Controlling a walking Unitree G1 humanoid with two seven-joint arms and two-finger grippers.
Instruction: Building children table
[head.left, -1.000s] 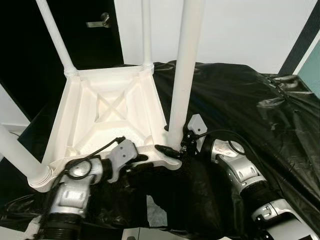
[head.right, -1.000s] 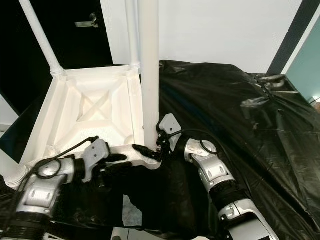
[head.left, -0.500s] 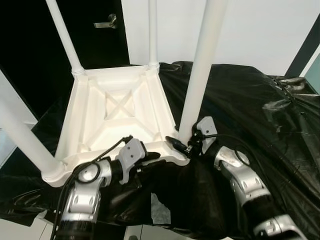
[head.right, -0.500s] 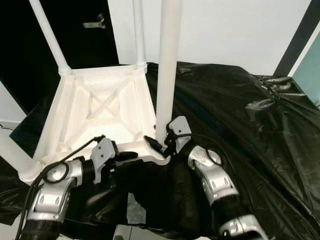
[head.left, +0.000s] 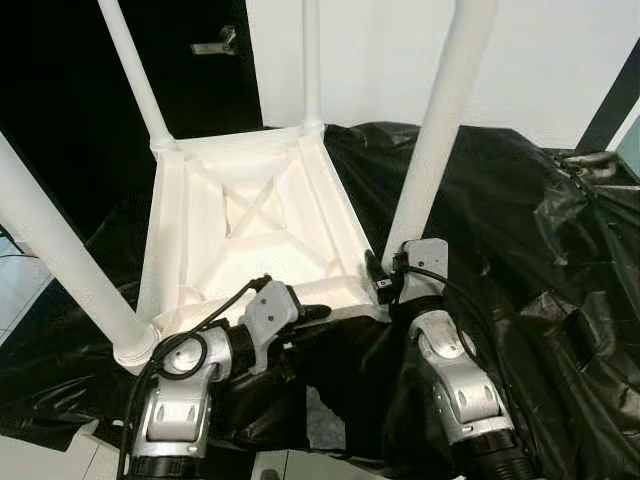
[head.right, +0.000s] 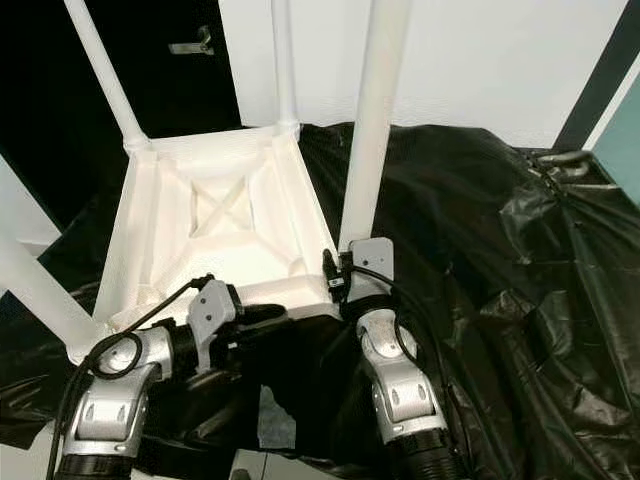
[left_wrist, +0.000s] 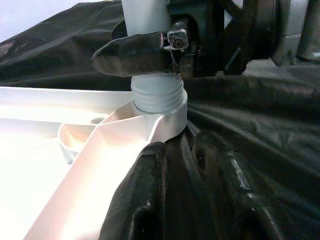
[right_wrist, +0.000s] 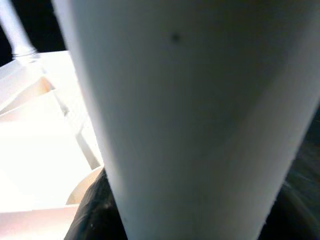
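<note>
Children table (head.left: 250, 235) lies upside down on black plastic sheet (head.left: 520, 220), all four legs standing in corner sockets. Near-right leg (head.left: 435, 140) seemingly last: threads visible above socket in left wrist view, so likely not fully screwed home. Left: finish tightening, flip upright.

Right pincer (left_wrist: 150, 50) pinching base of that leg, one finger (left_wrist: 132, 52) wrapped across it. Left pincer (left_wrist: 185, 200) slightly open against tabletop edge below socket (left_wrist: 160, 112), bracing.

Head views give layout; left wrist view alone reveals exposed thread. Right wrist view: leg close-up, blurred.
</note>
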